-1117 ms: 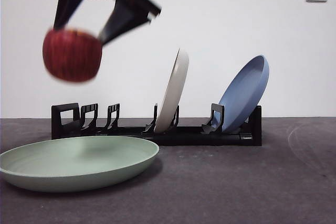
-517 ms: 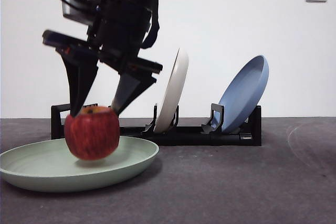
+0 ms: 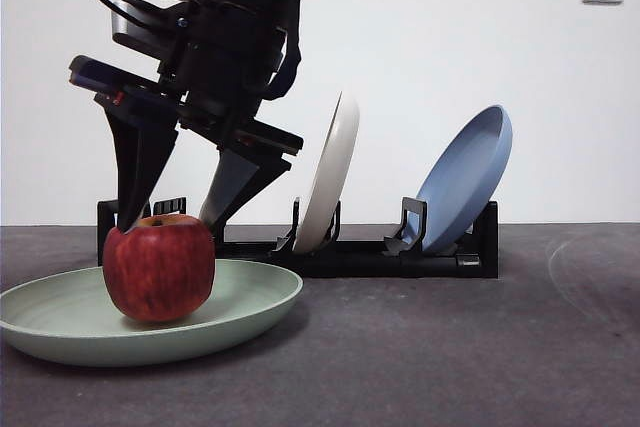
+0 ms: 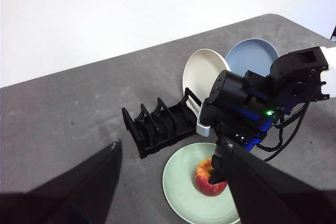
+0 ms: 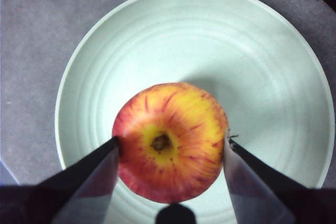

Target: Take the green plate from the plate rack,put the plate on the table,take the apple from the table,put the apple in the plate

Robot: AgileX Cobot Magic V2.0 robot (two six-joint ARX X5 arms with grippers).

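Apple (image 3: 158, 267) in green plate (image 3: 250, 299), on bench (image 3: 450, 347).
Right claw (image 5: 170, 148) flanking apple, jaws slightly parted; left claw (image 4: 168, 153) open, aloft.

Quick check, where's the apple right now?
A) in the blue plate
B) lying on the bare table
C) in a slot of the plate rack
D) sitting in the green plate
D: the apple sits in the green plate, with the right tool straddling it, one jaw at each side.
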